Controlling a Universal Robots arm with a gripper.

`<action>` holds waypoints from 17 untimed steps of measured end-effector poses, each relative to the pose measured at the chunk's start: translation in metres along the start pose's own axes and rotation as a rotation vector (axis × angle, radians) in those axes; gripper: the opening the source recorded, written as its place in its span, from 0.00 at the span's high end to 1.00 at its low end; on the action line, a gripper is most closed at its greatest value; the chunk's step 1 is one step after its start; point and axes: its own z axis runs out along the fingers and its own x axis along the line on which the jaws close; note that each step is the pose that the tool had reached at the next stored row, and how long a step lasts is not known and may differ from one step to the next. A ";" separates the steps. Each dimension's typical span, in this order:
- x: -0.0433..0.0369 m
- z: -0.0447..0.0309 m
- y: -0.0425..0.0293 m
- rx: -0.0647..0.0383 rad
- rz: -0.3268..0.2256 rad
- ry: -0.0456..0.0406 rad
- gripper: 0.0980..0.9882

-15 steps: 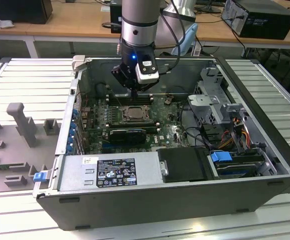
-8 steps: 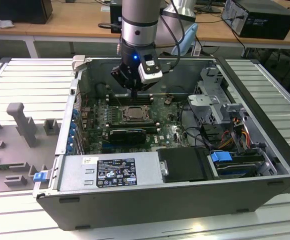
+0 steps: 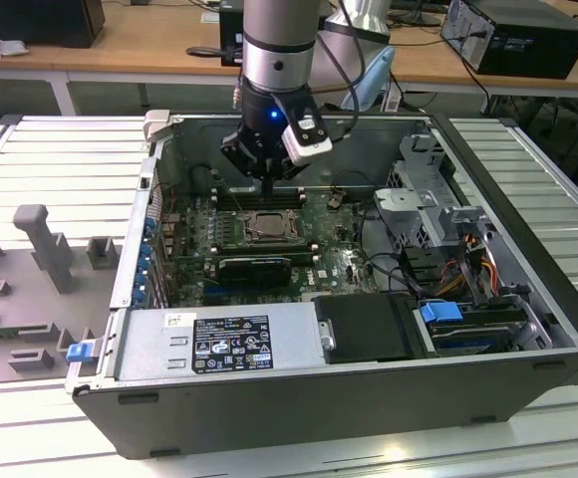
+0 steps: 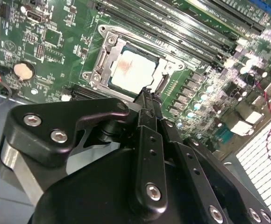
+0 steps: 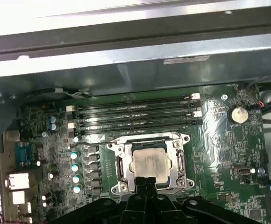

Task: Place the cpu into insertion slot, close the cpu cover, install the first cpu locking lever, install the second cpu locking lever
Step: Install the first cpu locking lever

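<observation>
gripper (image 4: 147,100) nearest, fingers pressed together, pinching nothing; tip hangs just over edge of cpu cover (image 5: 181,161), likely kept narrow for prodding, not grasping. cpu (image 5: 149,163) sits flat in insertion slot (image 5: 122,169) on motherboard (image 5: 219,140), cover lying flat around it. locking levers: cannot tell if latched.

Open computer case (image 3: 349,408) on slatted table (image 3: 60,159), walls all round gripper (image 3: 267,185). Green motherboard (image 3: 339,264) directly below gripper. Long black memory slots (image 5: 135,116) near gripper, between it and case wall. Coin battery (image 5: 238,114) on board, off to side. Power supply (image 3: 219,344), blue latch (image 3: 440,312) well apart from gripper. Grey fixture (image 3: 40,244) outside case.
</observation>
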 end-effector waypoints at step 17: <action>0.0609 0.0076 0.0031 -0.003 -0.022 -0.0468 0.99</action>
